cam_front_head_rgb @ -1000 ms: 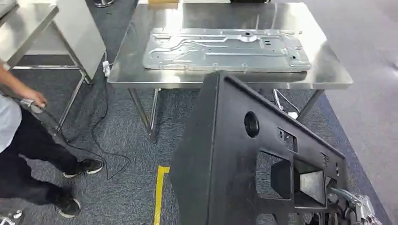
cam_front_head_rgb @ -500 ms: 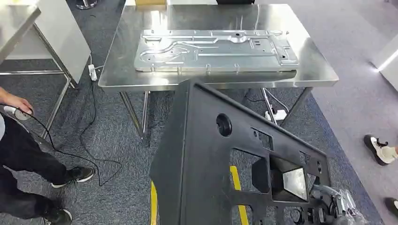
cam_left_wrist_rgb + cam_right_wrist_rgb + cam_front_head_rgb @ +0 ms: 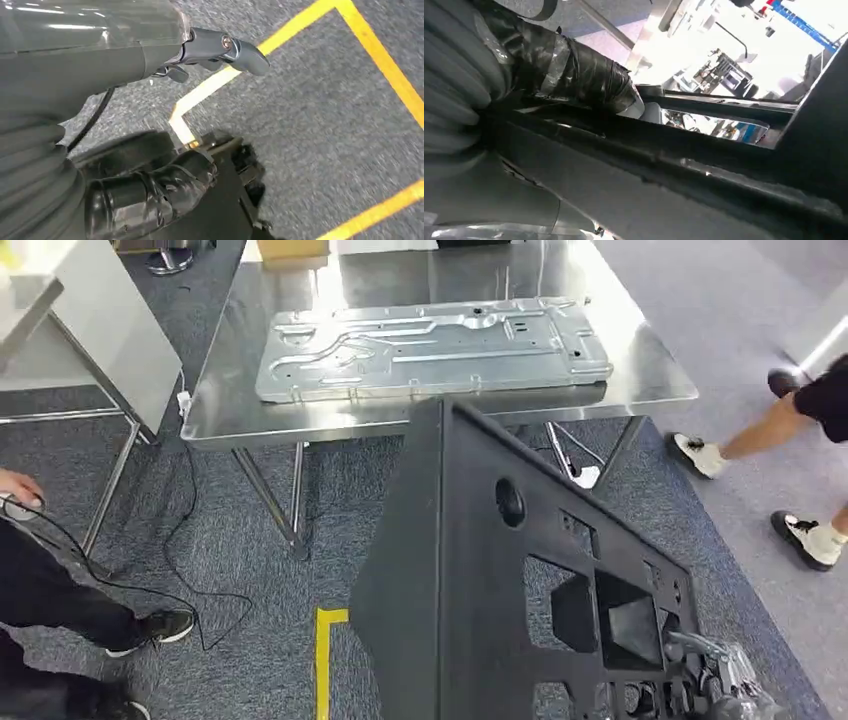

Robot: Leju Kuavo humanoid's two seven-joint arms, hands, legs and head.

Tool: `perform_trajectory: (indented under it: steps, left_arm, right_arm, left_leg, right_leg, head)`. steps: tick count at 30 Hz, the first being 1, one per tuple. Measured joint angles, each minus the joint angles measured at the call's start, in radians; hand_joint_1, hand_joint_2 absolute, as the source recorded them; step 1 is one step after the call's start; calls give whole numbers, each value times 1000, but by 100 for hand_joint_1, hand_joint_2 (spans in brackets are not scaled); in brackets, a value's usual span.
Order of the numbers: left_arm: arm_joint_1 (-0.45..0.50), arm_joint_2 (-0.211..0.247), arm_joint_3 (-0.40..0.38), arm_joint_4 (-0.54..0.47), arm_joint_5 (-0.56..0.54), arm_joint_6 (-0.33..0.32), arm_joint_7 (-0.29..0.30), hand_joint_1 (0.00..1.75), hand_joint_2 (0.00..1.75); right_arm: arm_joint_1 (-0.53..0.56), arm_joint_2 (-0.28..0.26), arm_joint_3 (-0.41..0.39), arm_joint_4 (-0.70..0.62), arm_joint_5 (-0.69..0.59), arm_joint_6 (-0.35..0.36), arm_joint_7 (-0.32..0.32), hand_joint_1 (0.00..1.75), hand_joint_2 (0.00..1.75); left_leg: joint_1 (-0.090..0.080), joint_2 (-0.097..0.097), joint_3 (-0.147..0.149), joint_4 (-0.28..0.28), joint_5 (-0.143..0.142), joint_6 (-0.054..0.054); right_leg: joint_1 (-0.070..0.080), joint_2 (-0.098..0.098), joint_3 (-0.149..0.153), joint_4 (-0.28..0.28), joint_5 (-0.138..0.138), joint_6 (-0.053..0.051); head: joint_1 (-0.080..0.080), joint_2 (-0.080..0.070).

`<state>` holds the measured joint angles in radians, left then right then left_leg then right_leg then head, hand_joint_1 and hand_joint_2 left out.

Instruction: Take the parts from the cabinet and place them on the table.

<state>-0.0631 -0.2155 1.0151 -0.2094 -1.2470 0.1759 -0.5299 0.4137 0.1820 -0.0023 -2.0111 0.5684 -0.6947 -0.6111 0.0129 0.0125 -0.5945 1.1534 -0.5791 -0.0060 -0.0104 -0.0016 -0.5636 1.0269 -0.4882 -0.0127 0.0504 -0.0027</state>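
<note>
Gripping black panel, right hand

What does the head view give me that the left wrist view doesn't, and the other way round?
Head view alone: the steel table ahead with a stamped metal panel lying on it, the cutout face of the black part, the right hand at its lower edge, and people's legs nearby. Left wrist view alone: the left hand wide open and empty over the carpet. Both show the black part, grey carpet and yellow floor tape.
</note>
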Motion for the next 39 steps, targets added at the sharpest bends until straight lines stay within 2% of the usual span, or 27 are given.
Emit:
perform_trajectory:
  steps: [2,3,4,7,8,11,12,13,14,15,17,18,19,20,22,23,24,25,27,29,31,33,34,35,37,38,39]
  left_arm:
    - [2,0,0,0,-1,-2,0,0,175]
    - [3,0,0,0,-1,-2,1,0,175]
    - [5,0,0,0,-1,-2,2,0,175]
    - [5,2,0,0,-1,-2,2,0,175]
    - [6,6,0,0,-2,-2,3,0,175]
    - [2,6,0,0,-2,-3,3,0,175]
    - [4,6,0,0,-2,-3,3,0,175]
    - [5,6,0,0,-2,-3,3,0,175]
    - [5,6,0,0,-4,-3,3,0,175]
    - [3,6,0,0,-4,-2,3,0,175]
    - [2,6,0,0,-3,-2,4,0,175]
    - [2,6,0,0,-3,2,9,0,175]
    - [2,6,0,0,-3,6,11,0,175]
    - [4,6,0,0,-3,11,16,0,175]
    - [4,6,0,0,-1,18,19,0,175]
    - [4,6,0,0,-1,21,19,0,175]
    - [0,6,0,0,-1,31,21,0,175]
    - [-1,6,0,0,-2,42,26,0,175]
    - [-1,6,0,0,-2,62,37,0,175]
    - [-2,5,0,0,-4,71,39,0,175]
    - [-2,5,0,0,-5,72,39,0,175]
    - [1,5,0,0,-5,72,39,0,175]
    - [2,5,0,0,-5,72,39,0,175]
    - [4,6,0,0,-5,73,39,0,175]
    - [3,6,0,0,-5,73,39,0,175]
    - [3,6,0,0,-5,73,39,0,175]
    - [1,6,0,0,-5,74,39,0,175]
  right_arm:
    - [-1,0,4,0,2,0,-12,175,175]
    - [-1,0,4,0,6,0,-17,175,175]
    - [-1,0,4,0,8,0,-21,175,175]
    - [-1,0,5,0,27,0,-33,175,175]
    - [-1,0,5,0,33,0,-38,175,175]
    - [-3,0,5,0,42,0,-45,175,175]
    - [-3,0,5,0,42,0,-50,175,175]
    - [-3,0,5,-3,39,0,-57,175,175]
    - [-2,1,5,-4,35,0,-65,175,175]
    - [-5,1,4,-7,30,0,-71,175,175]
    - [-4,1,3,-7,21,0,-79,175,175]
    - [-3,1,3,-7,19,0,-80,175,175]
    - [-3,1,3,-7,18,0,-80,175,175]
    - [-3,1,3,-7,18,0,-80,175,175]
    - [-2,1,3,-7,21,0,-80,175,175]
    - [-2,1,3,-7,22,0,-80,175,175]
    - [-3,2,2,-7,22,0,-80,175,175]
    - [-3,3,2,-8,24,0,-80,175,175]
    - [2,4,0,-8,29,0,-80,175,175]
    - [3,10,-3,-9,34,0,-81,175,175]
    - [3,12,-5,-10,37,0,-82,175,175]
    - [3,15,-9,-10,38,0,-82,175,175]
    - [3,16,-10,-10,38,0,-82,175,175]
    - [3,16,-10,-10,38,0,-82,175,175]
    - [3,16,-11,-10,38,0,-82,175,175]
    - [3,17,-11,-11,38,0,-82,175,175]
    - [3,17,-11,-11,38,0,-82,175,175]
  left_leg:
    - [-1,-3,-83,150,-51,0]
    - [-1,-3,-107,181,-46,1]
    - [-2,-3,-108,166,-18,4]
    - [-13,-9,-16,-64,130,33]
    - [-16,-13,0,-89,115,43]
    - [-24,-12,9,-115,111,43]
    - [-22,-12,12,-124,113,45]
    - [-7,-8,28,-145,121,50]
    - [-9,-8,37,-155,120,51]
    - [-8,-5,43,-158,119,57]
    - [-7,-3,49,-158,114,58]
    - [-6,-2,53,-158,109,57]
    - [-4,-2,58,-158,105,53]
    - [-1,-2,65,-157,100,48]
    - [8,-3,84,-154,85,37]
    - [10,-3,86,-151,76,27]
    - [3,-6,85,-142,66,16]
    - [6,-5,86,-147,66,11]
    - [8,-2,90,-152,65,1]
    - [12,-4,88,-129,44,-8]
    - [11,-4,28,-6,-26,-6]
    - [10,-4,-59,157,-86,-6]
    - [10,-4,-79,185,-80,-4]
    - [9,-4,-75,164,-50,0]
    - [3,-1,-8,2,57,16]
    - [-6,12,30,-88,99,30]
    - [-14,31,38,-114,84,37]
  right_leg:
    - [7,3,4,1,-5,-8]
    - [11,6,7,1,-8,-11]
    - [15,9,12,1,-12,-12]
    - [23,16,37,1,-28,-12]
    - [25,16,34,2,-32,-8]
    - [17,19,32,0,-36,8]
    - [17,19,35,-5,-37,11]
    - [19,16,41,1,-45,17]
    - [19,12,35,23,-54,25]
    - [16,12,11,67,-79,29]
    - [3,11,-90,240,-147,41]
    - [-3,11,-128,293,-156,46]
    - [-9,10,-144,301,-137,52]
    - [-14,7,-134,259,-93,58]
    - [-24,1,-62,89,19,68]
    - [-28,-4,-33,15,41,71]
    - [-13,-2,-23,1,25,65]
    - [-15,0,-27,9,24,52]
    - [-11,3,-28,11,20,39]
    - [-14,2,-23,3,21,21]
    - [-10,-4,-21,3,16,11]
    - [-1,-10,-18,4,11,2]
    - [3,-11,-15,4,9,0]
    - [6,-13,-10,4,6,-3]
    - [12,-16,3,4,-1,-2]
    - [12,-18,7,4,-5,-1]
    - [19,-21,9,7,-8,4]
  head:
    - [0,0]
    - [0,0]
    - [0,0]
    - [0,0]
    - [2,0]
    - [-1,0]
    - [0,0]
    - [-2,0]
    - [3,0]
    - [2,0]
    - [3,0]
    - [3,0]
    - [2,0]
    - [3,0]
    - [3,0]
    - [4,0]
    - [5,0]
    - [2,0]
    - [3,0]
    - [3,0]
    - [3,0]
    - [3,0]
    - [3,0]
    - [3,0]
    - [3,0]
    - [3,0]
    - [5,0]
